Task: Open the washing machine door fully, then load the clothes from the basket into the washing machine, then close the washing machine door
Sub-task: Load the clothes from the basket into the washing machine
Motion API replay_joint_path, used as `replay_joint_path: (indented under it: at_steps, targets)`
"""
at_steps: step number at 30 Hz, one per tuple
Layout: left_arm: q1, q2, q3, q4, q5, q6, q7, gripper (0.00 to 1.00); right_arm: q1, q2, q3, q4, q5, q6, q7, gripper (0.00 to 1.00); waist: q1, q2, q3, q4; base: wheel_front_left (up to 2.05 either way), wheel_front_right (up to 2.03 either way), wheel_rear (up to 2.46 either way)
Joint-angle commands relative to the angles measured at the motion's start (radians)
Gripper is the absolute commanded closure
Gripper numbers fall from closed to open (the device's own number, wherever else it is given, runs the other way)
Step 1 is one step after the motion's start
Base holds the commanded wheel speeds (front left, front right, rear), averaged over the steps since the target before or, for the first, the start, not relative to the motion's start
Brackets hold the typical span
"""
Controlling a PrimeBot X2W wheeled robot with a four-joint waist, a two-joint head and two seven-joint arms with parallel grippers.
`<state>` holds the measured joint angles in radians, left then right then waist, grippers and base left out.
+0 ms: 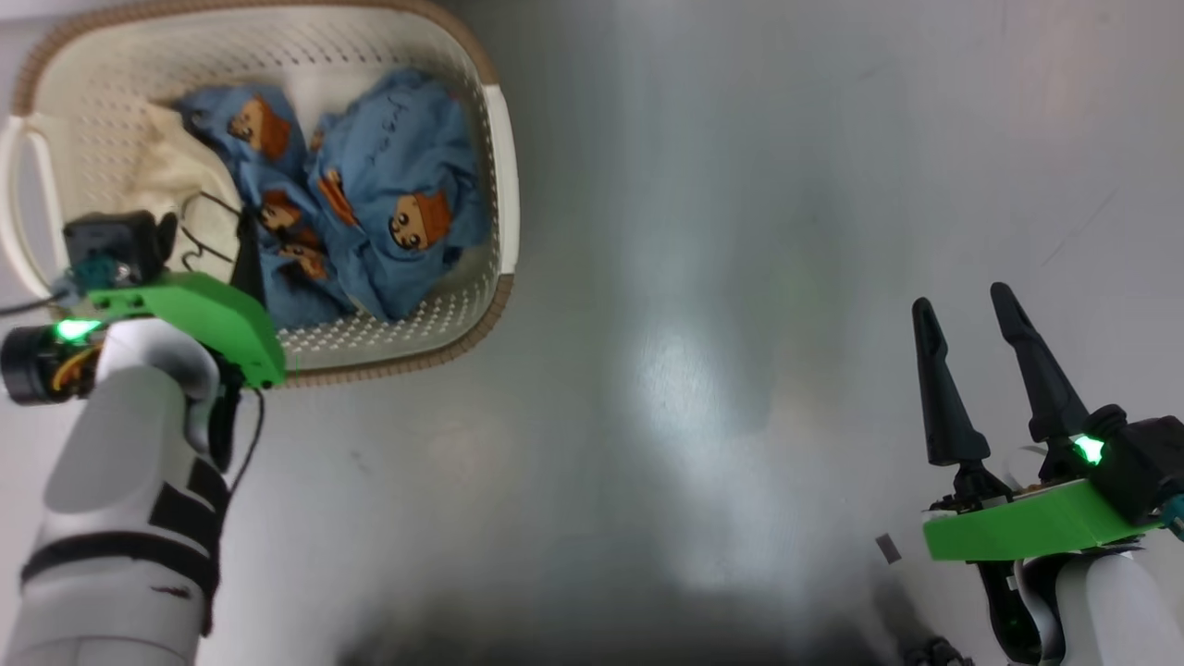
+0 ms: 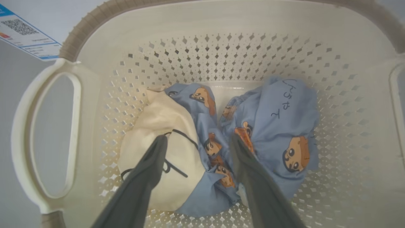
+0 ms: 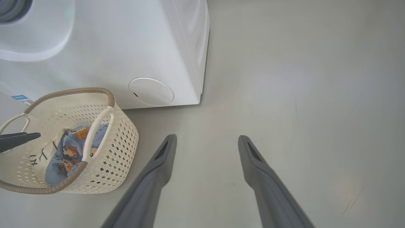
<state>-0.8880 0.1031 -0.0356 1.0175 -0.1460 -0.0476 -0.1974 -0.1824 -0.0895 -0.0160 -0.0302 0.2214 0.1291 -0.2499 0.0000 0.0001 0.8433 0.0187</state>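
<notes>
My L gripper hung wide open, nothing held, tips over the clothes lying in the basket. R gripper was spread wide too, empty, above bare floor. Basket sat right beside the washing machine.

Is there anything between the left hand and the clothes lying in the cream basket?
Nothing visible. The open left hand points straight into the cream perforated plastic basket, directly over the light-blue cartoon-print and cream clothes; the way down to them looks free.
</notes>
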Motion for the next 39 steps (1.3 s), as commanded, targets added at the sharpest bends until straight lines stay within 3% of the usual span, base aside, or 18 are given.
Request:
replay_joint_path:
  at_steps: [1,17,31,32,33,34,39]
  targets:
    - [0.002,0.058,0.018,0.019,0.004,0.013,0.008,0.00,0.017,-0.002,0.017,-0.026,-0.005,0.002,-0.012,0.00,0.0000,-0.0001,0.053,-0.009,0.00,0.00,0.00]
    - [-0.172,0.088,-0.031,0.206,0.028,0.042,0.035,0.00,0.012,0.000,0.010,-0.054,-0.010,0.002,-0.012,0.00,0.0000,-0.0001,0.144,-0.013,0.00,0.00,0.00]
    - [-0.249,0.106,-0.064,0.259,0.032,0.077,0.163,0.00,0.025,-0.004,0.009,-0.062,-0.008,0.002,-0.012,0.00,0.0000,-0.0001,0.183,-0.037,0.00,0.00,0.00]
    - [-0.252,0.105,-0.066,0.260,0.031,0.075,0.165,0.25,0.024,-0.004,0.008,-0.061,-0.007,0.002,-0.012,0.00,0.0000,-0.0001,0.184,-0.036,0.00,0.00,0.00]
    - [-0.253,0.104,-0.067,0.261,0.029,0.070,0.165,0.84,0.024,-0.004,0.008,-0.061,-0.007,0.002,-0.012,0.00,0.0000,-0.0001,0.184,-0.036,0.00,0.00,0.00]
    - [-0.253,0.101,-0.068,0.262,0.026,0.068,0.166,1.00,0.022,-0.003,0.008,-0.060,-0.006,0.002,-0.012,0.00,0.0000,-0.0001,0.183,-0.036,0.00,0.00,0.00]
    - [-0.230,0.095,-0.074,0.266,0.016,0.061,0.134,1.00,0.002,0.000,0.010,-0.059,-0.001,0.002,-0.012,0.00,0.0000,-0.0001,0.157,-0.037,0.00,0.00,0.00]
